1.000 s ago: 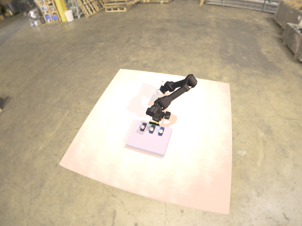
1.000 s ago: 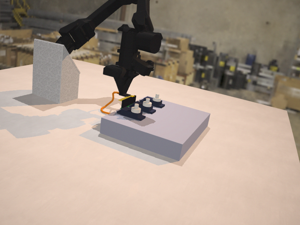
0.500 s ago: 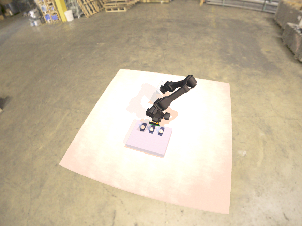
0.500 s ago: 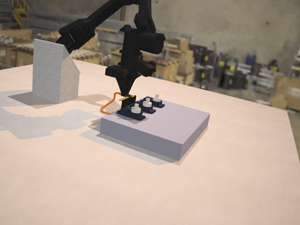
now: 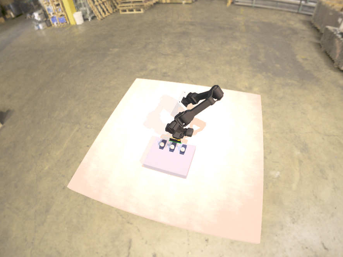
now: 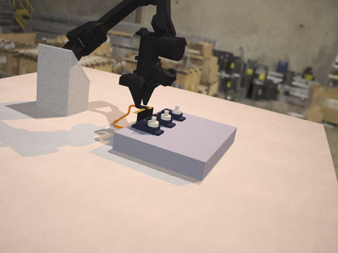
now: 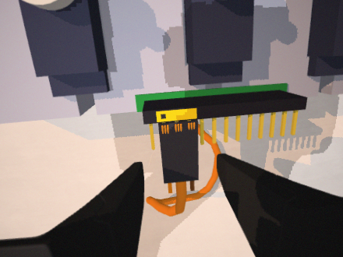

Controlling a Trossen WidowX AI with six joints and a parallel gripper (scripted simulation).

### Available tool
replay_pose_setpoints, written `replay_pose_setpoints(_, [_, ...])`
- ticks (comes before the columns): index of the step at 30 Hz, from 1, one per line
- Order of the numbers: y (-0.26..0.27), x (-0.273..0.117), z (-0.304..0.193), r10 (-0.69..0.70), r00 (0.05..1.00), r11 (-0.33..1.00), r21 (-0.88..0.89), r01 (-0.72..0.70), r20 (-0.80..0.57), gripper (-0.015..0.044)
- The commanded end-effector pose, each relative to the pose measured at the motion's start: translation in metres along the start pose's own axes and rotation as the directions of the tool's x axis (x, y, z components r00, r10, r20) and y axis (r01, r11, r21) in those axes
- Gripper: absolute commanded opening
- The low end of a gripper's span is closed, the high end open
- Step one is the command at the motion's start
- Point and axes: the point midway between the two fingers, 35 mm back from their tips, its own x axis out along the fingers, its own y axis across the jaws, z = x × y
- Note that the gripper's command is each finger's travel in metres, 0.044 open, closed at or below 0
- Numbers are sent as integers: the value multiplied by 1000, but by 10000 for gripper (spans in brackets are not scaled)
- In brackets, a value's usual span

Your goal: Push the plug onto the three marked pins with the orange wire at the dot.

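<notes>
The black plug (image 7: pixel 180 153) sits square against the pin row in the wrist view, its front edge at the yellow band (image 7: pixel 183 114). The band's dot is at its left end. The plug covers the pins below the band; one pin shows to its left and several pins (image 7: pixel 238 127) to its right, looking straight. A thin orange wire (image 7: pixel 170 188) leaves the plug's rear on the left, a brown one on the right. The orange lead (image 7: pixel 215 172) (image 6: pixel 116 120) loops beneath. My gripper (image 7: pixel 180 165) (image 6: pixel 141 104) is open, one finger each side of the plug, with gaps between.
The lilac holder block (image 5: pixel 168 162) (image 6: pixel 174 140) carries three dark servos with white horns, one being the middle servo (image 5: pixel 172 147) (image 6: pixel 165 116). The black header (image 7: pixel 234 103) (image 6: pixel 145 114) stands at its edge. A grey speckled block (image 6: pixel 53 78) stands by the arm's base.
</notes>
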Motion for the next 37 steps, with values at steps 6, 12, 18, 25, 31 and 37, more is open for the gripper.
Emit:
replay_pose_setpoints(6, [0,-58,1,2,1000,1000,-2,-2,6,440])
replay_pose_setpoints(12, [0,-58,1,2,1000,1000,-2,-2,6,440])
replay_pose_setpoints(18, [0,-58,1,2,1000,1000,-2,-2,6,440])
replay_pose_setpoints(25, [0,-58,1,2,1000,1000,-2,-2,6,440])
replay_pose_setpoints(31, [0,-58,1,2,1000,1000,-2,-2,6,440])
replay_pose_setpoints(37, [0,-58,1,2,1000,1000,-2,-2,6,440])
